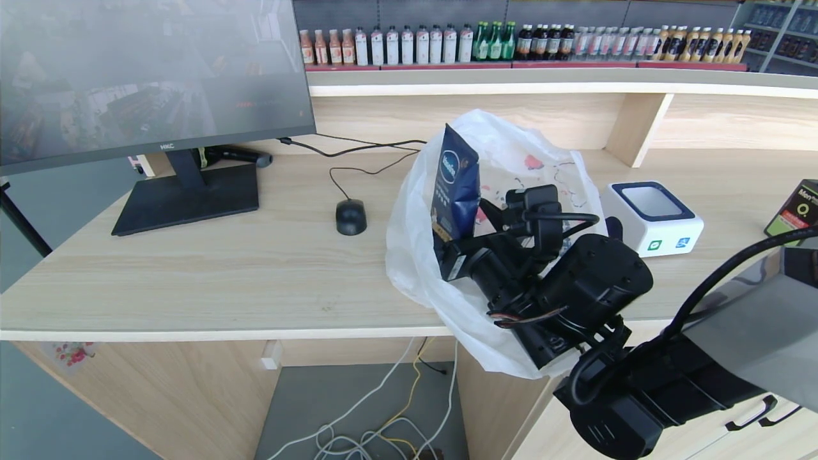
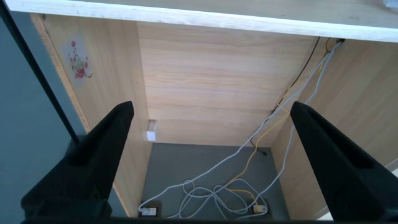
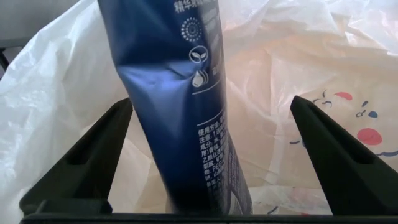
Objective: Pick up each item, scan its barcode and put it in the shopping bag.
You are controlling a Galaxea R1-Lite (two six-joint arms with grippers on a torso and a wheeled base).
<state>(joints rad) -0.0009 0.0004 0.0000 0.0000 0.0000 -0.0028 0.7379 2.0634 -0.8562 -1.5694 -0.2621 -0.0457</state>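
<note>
Right gripper (image 3: 209, 101): your fingers are spread wide and pinch nothing. The dark blue foil pouch (image 3: 183, 124) stands upright between them.
Pouch: its lower end sits in the mouth of the white plastic shopping bag (image 1: 409, 255).
Left gripper (image 2: 211, 109): spread, empty, in front of the wooden counter's edge.
Progress: you look to be at this pouch's drop-off. The green-and-black pack (image 1: 795, 207) beyond the white box scanner (image 1: 652, 217) remains.

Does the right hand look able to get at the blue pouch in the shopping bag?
Probably yes: the right hand is open, and the blue pouch stands upright between its fingers in the shopping bag, with nothing in between.
</note>
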